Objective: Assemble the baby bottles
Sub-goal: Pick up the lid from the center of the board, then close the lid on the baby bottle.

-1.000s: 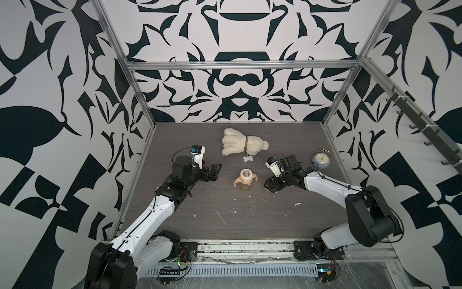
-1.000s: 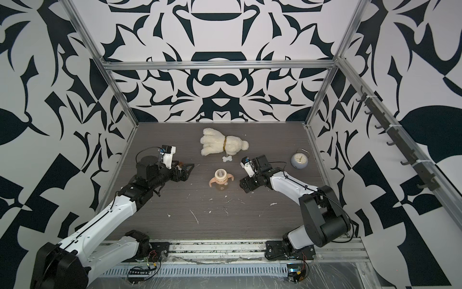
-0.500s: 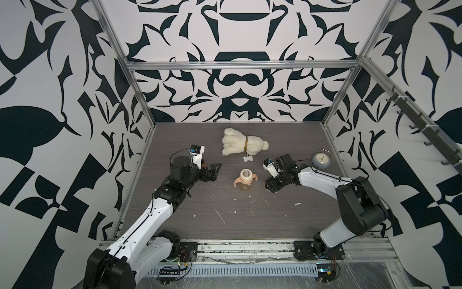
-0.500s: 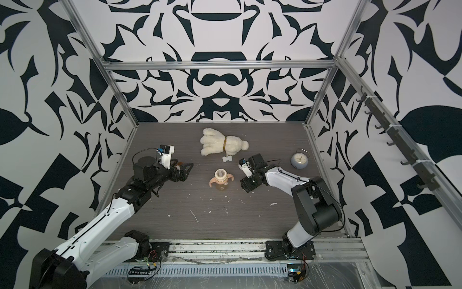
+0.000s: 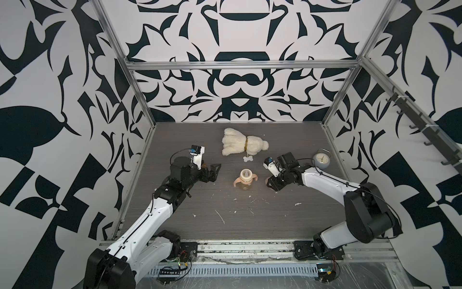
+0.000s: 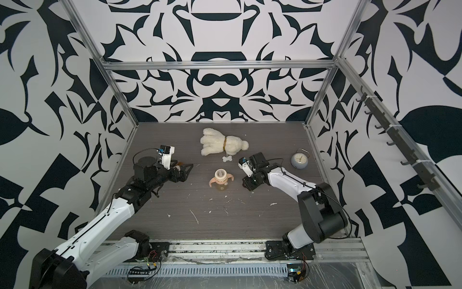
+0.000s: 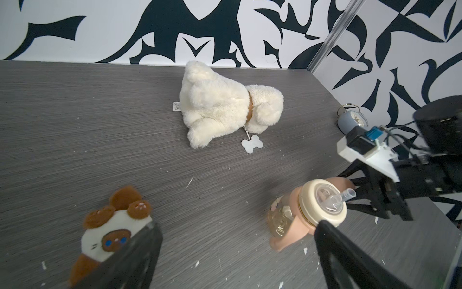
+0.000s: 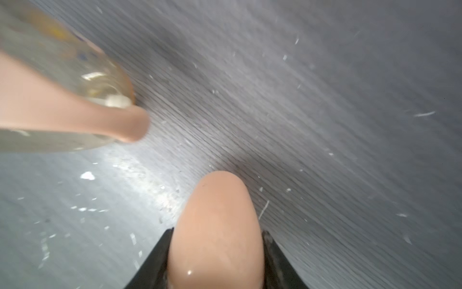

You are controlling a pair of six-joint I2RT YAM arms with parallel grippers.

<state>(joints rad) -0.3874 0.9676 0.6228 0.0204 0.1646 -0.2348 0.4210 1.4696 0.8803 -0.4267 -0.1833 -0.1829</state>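
Bimanual rig, mid-task: a dark grey wood-grain table (image 5: 250, 225) fills the patterned enclosure, and two white-and-black robot arms reach in from its near edge, the left arm (image 5: 155, 215) and the right arm (image 5: 325, 182).

A cream plush dog (image 5: 240, 141) lies on its side towards the back, a white bone-shaped tag (image 5: 248, 158) on the table beside it. A round pale-blue alarm clock (image 5: 322, 160) stands near the right-hand wall.

Centre stage in both top views is the translucent amber baby bottle (image 5: 243, 185), collar uppermost. Its cream round collar (image 7: 322, 202) and clear straw (image 7: 348, 194) are in place, and the peach two-handle piece (image 7: 285, 239) is seated below the collar. The bottle stands between the two tools and touches neither.

The left gripper (image 5: 214, 171) hangs beside the bottle with its jaws spread wide and nothing between them. A small brown-and-white plush toy (image 7: 110, 225) lies on the table just under one of its fingers (image 7: 140, 250).

The right gripper (image 5: 272, 185) is low over the table on the bottle's other side. Its jaws pinch the peach egg-shaped dome cap (image 8: 215, 225), which pokes out forward near one bottle handle without touching it.
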